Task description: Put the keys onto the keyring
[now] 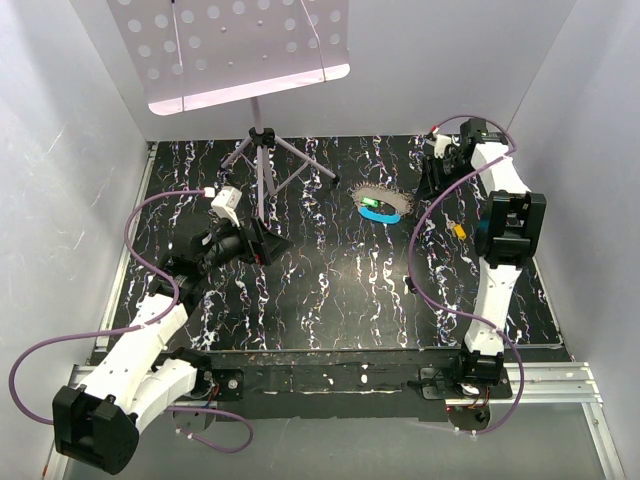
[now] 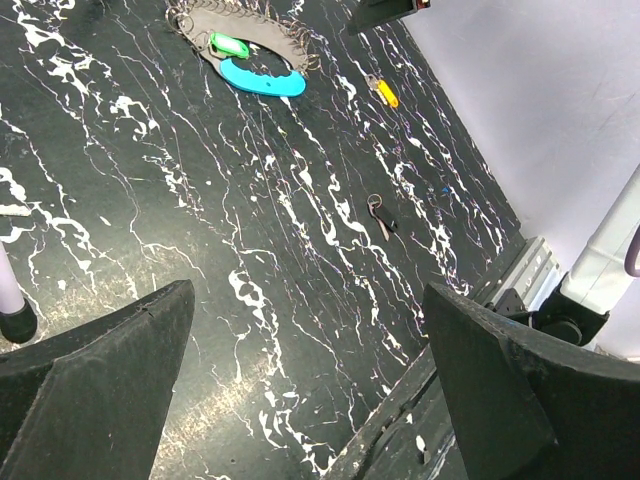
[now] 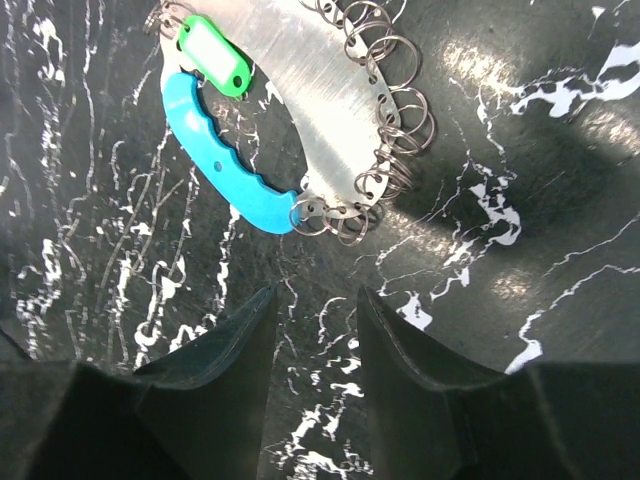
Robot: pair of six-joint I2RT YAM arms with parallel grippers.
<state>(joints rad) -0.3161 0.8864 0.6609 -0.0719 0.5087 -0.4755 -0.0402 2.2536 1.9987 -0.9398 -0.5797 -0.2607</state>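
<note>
The mat [image 1: 330,290] is causing the worst trouble. Its white marbling is hiding thin metal, so a grasp could be landing beside a key rather than on it.

The left gripper [image 2: 310,400] is hanging at the bottom of its view, fingers wide apart and empty.

The right gripper [image 3: 315,330] is hovering at the bottom of its view, fingers partly apart with nothing between them, just below the keyring [image 3: 225,160]. The keyring is lying right of centre in the upper half of the top view. Pinching there could be catching the loose rings [image 3: 395,120] and dragging the whole keyring off.

A dark key [image 2: 380,215] and an orange-tagged key [image 2: 385,92] are lying flat, right of centre in the left wrist view. Fingertips could be skidding over them.
</note>
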